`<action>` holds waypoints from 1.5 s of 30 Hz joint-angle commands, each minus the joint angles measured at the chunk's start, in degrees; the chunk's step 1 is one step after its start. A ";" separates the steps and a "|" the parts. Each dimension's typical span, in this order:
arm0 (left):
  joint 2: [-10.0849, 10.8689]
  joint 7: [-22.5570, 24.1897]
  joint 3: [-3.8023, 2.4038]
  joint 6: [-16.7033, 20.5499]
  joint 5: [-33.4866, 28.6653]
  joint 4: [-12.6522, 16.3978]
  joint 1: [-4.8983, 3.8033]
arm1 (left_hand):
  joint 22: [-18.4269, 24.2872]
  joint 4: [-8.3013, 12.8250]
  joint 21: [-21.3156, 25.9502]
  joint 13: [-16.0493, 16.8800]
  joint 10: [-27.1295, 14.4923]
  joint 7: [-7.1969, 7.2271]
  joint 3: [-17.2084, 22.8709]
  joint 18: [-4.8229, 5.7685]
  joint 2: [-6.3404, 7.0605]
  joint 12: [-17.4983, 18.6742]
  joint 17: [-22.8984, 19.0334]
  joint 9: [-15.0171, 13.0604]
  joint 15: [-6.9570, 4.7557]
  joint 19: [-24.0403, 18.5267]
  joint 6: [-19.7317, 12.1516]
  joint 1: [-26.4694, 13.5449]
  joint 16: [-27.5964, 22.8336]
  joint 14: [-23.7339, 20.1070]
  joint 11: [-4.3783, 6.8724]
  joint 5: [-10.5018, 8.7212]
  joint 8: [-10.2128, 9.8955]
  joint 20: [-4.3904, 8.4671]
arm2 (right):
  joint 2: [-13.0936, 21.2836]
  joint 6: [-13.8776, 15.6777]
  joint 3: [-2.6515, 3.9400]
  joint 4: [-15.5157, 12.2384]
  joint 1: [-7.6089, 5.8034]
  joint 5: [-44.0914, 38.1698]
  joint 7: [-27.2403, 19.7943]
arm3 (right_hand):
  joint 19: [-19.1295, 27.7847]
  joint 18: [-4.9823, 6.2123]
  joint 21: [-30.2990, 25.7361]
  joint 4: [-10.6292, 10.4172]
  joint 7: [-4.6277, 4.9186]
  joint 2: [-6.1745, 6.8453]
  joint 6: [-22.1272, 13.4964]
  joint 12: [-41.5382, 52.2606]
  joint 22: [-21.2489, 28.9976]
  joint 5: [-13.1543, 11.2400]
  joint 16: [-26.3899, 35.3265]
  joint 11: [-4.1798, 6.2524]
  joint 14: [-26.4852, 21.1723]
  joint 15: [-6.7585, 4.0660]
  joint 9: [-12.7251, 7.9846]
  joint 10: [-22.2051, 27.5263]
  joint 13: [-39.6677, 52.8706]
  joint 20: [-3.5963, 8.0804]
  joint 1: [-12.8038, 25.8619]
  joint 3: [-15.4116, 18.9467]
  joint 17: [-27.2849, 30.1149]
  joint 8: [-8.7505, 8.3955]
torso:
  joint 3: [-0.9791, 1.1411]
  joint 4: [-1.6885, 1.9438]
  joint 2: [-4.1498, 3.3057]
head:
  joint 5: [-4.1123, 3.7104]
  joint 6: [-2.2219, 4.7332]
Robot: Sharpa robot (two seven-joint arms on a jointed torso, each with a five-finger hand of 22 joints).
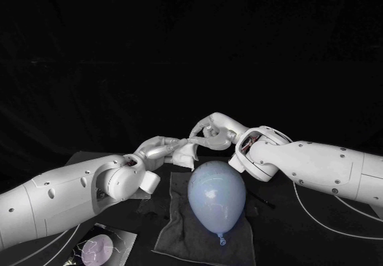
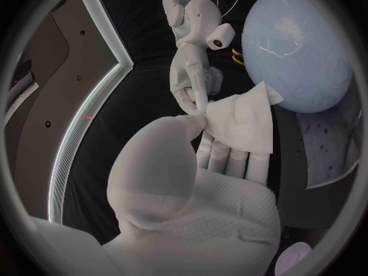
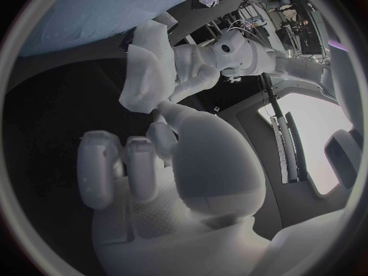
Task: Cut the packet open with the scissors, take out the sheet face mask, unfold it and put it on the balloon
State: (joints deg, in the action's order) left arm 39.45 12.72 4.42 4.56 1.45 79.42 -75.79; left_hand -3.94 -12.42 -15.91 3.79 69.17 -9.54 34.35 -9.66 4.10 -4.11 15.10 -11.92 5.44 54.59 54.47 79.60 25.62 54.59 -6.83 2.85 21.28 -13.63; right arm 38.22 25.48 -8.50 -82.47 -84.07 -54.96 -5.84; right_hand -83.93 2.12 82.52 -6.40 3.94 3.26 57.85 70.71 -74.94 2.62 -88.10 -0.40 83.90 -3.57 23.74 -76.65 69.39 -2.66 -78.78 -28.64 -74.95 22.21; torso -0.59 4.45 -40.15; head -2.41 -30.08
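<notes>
White and still folded, the sheet face mask (image 1: 185,155): out of its packet, held up off the desk (image 1: 295,249) just beyond the far end of the balloon (image 1: 216,194). Rests across the fingers (image 2: 230,159) of the left robot hand (image 1: 164,147), apparently kept there by the thumb. Pinched at one corner by the fingertips (image 2: 195,106) of the right robot hand (image 1: 211,134), reaching in from the right. Both closed on the mask, then, with nothing else in either.

As for the balloon: pale blue, lying on a dark grey cloth (image 1: 171,233) in the middle of the desk, knot towards the near side, with no mask on it yet. Possibly the packet, that flat printed thing (image 1: 99,249) at the near left, though too dim to be sure.

Cutting and taking out judged done. Unfolding barely begun, with the sheet a compact wad of layers. Left to do: spread it to its full face shape, then drape it over the balloon without rolling that off the cloth.
</notes>
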 commanded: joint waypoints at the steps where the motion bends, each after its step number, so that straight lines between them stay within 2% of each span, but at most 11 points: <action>1: -0.08 0.90 -0.08 0.52 -1.41 0.09 -0.09 | 0.08 0.02 0.27 -0.09 0.56 0.12 0.63 -0.95 -0.48 0.39 0.07 -0.20 -0.03 0.36 0.15 -0.14 -0.28 0.62 -0.05 0.02 0.31 -0.02 | -0.04 -0.22 0.04 0.11 -0.04 -0.65 0.40 | -1.47 0.00 -1.80 0.00 -0.15 -0.30 -0.93 -2.03 -12.25 0.17 1.29 0.72 4.73 -0.14 3.99 0.81 -1.69 0.12 0.58 -0.63 -11.34 2.90 | 0.00 0.01 0.01 | 0.09 -0.05; 5: -0.05 1.04 -0.08 0.93 -1.72 0.11 -0.09 | 0.09 0.33 0.55 -0.05 1.05 0.32 1.91 -0.95 -0.85 0.33 0.16 -0.54 -0.13 0.57 0.28 -0.38 -0.71 0.93 0.12 0.03 0.66 0.05 | 0.08 -0.03 0.03 0.00 -0.05 0.17 -0.14 | 1.62 1.13 -7.58 -0.82 1.59 1.65 -5.67 -17.32 -10.50 0.19 5.66 -0.91 2.50 1.15 3.36 11.93 -15.41 -0.74 2.39 0.08 -6.77 0.84 | -0.03 0.00 0.00 | 0.12 -0.07; 6: -0.03 1.07 -0.08 1.04 -1.76 0.13 -0.09 | 0.08 0.58 0.62 -0.04 1.27 0.42 2.36 -0.95 -0.84 0.31 0.19 -0.68 -0.19 0.68 0.40 -0.42 -0.85 1.06 0.22 0.04 0.82 0.09 | 0.13 0.16 0.02 -0.06 -0.05 0.40 -0.33 | 3.42 1.70 -10.87 -2.02 2.94 3.48 -9.07 -24.68 -9.51 0.23 8.82 -2.20 0.69 2.03 2.30 17.63 -21.69 -1.32 4.17 1.23 -3.56 -1.51 | -0.03 0.00 -0.01 | 0.17 -0.05; 9: 0.00 1.11 -0.08 1.30 -1.85 0.21 -0.09 | 0.05 1.07 0.72 -0.03 1.70 0.59 3.18 -0.96 -0.63 0.29 0.29 -0.97 -0.30 0.94 0.60 -0.59 -1.09 1.37 0.36 0.03 1.15 0.19 | 0.29 0.98 0.01 -0.17 -0.05 0.93 -0.92 | 4.55 1.90 -12.73 -3.12 5.06 5.57 -12.73 -27.16 -9.01 0.17 11.93 -3.88 -1.52 3.78 0.51 19.01 -23.62 -2.67 4.92 2.83 -0.60 -4.96 | 0.01 0.00 -0.02 | 0.21 -0.07; 14: 0.10 1.20 -0.08 1.90 -2.50 0.42 -0.09 | 0.00 2.00 0.87 -0.06 2.18 0.61 4.88 -0.95 -0.18 0.38 0.49 -1.43 -0.42 1.42 0.65 -1.13 -1.57 1.91 0.47 0.04 1.57 0.42 | 0.98 3.94 0.00 -0.56 -0.05 1.76 -2.47 | 5.34 2.27 -14.17 -4.05 5.77 6.10 -14.11 -28.34 -8.66 0.21 13.54 -4.58 -2.89 4.45 -0.47 19.98 -24.97 -3.57 4.62 4.28 1.06 -6.77 | 0.01 0.00 -0.02 | 0.40 -0.01; 19: 0.27 1.13 -0.08 2.44 -3.33 0.54 -0.09 | 0.02 2.15 1.13 -0.07 2.43 0.43 6.23 -0.92 -0.25 0.42 0.68 -1.76 -0.41 1.66 0.62 -2.70 -2.00 2.29 0.40 0.02 1.79 0.44 | 2.47 8.42 -0.02 -2.18 0.00 1.64 -4.85 | 3.02 1.66 -10.14 -2.92 5.57 4.53 -11.69 -27.13 -9.92 0.27 11.08 -4.22 -1.17 4.15 -0.52 18.49 -25.17 -3.83 1.48 3.17 -1.06 -6.28 | 0.02 -0.06 -0.04 | 0.75 -0.02; 22: 0.45 1.01 -0.08 2.78 -4.08 0.72 -0.09 | 0.02 2.34 1.22 -0.05 2.62 0.38 6.70 -0.93 -0.36 0.39 0.79 -1.90 -0.45 1.80 0.68 -3.33 -2.11 2.52 0.41 0.01 1.91 0.47 | 3.73 11.42 -0.07 -3.88 0.28 -0.91 -6.16 | -0.97 0.22 -2.84 -1.56 4.55 3.82 -7.97 -20.55 -12.05 0.34 5.77 -3.18 2.31 3.30 -0.65 13.51 -20.55 -3.32 -0.52 2.06 -6.30 -5.40 | 0.03 -0.10 -0.05 | 0.95 -0.07; 27: 0.89 0.86 -0.08 4.03 -6.06 1.30 -0.09 | -0.06 2.96 1.19 -0.03 3.04 0.48 7.43 -0.95 -0.31 0.34 1.01 -2.17 -0.58 2.29 0.88 -4.19 -2.24 3.01 0.53 0.02 2.15 0.62 | 5.61 16.38 -0.12 -7.29 1.81 -8.61 -7.04 | -4.20 -1.19 3.56 -0.61 3.39 3.48 -4.30 -7.83 -13.87 0.40 0.94 -2.17 4.97 2.29 -1.01 4.68 -8.50 -2.31 -0.77 1.28 -11.69 -4.75 | 0.08 -0.10 -0.01 | 1.44 -0.29; 32: 1.45 1.10 -0.08 5.44 -7.75 1.99 -0.08 | -0.09 3.56 1.21 -0.07 3.10 0.54 8.15 -0.92 -0.18 0.43 1.14 -2.33 -0.63 2.51 0.85 -4.81 -2.47 3.16 0.58 0.02 2.22 0.73 | 6.08 20.02 -0.16 -9.54 3.45 -15.89 -6.30 | -4.95 -1.55 5.13 0.25 2.99 3.73 -3.02 -2.61 -14.33 0.42 -0.54 -1.82 5.59 1.97 -1.32 1.20 -3.07 -1.96 -0.94 0.66 -13.42 -4.74 | 0.15 -0.09 -0.06 | 1.85 -0.33; 37: 1.78 1.37 -0.08 6.58 -8.86 2.55 -0.08 | -0.06 3.98 1.39 -0.09 2.98 0.43 8.99 -0.88 -0.18 0.49 1.27 -2.48 -0.55 2.53 0.71 -6.09 -2.88 3.16 0.48 0.01 2.21 0.73 | 4.69 23.21 -0.26 -9.56 4.66 -21.53 -3.51 | -5.08 -1.62 5.40 0.49 3.02 4.38 -2.76 -1.34 -14.41 0.39 -0.69 -1.82 5.66 1.93 -1.59 0.39 -1.67 -1.87 -0.53 0.69 -13.61 -5.00 | 0.05 -0.02 -0.07 | 1.95 -0.37; 45: 1.91 1.23 -0.08 7.02 -9.28 3.30 -0.08 | -0.04 5.03 1.67 -0.08 2.97 0.40 10.37 -0.89 -0.15 0.47 1.55 -2.75 -0.55 2.63 0.68 -8.27 -3.40 3.35 0.47 0.02 2.26 0.69 | 1.89 25.21 -0.29 -7.05 5.34 -23.91 -1.38 | -4.97 -1.56 5.18 0.83 3.33 5.01 -3.04 -1.33 -14.33 0.38 -0.57 -2.00 5.62 2.03 -2.00 0.52 -1.52 -1.88 -0.34 0.54 -13.47 -5.58 | -0.06 0.03 -0.06 | 2.00 -0.38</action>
State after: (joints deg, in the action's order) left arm 41.43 13.08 4.41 10.75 -6.48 82.44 -75.79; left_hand -3.96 -7.34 -14.37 3.75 71.80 -8.92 44.47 -9.92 4.05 -3.80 16.59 -14.65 4.80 56.95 55.07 71.83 22.45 57.48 -6.25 2.67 23.21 -12.91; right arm 40.34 47.66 -8.80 -89.90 -78.77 -74.86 -9.09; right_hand -83.92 1.23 87.75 -5.90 6.92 7.68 54.70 69.18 -74.90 2.66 -88.60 -2.20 83.83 -1.24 21.82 -76.01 67.89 -4.81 -79.30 -28.16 -75.07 16.94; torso -0.59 4.47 -40.23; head -0.41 -30.51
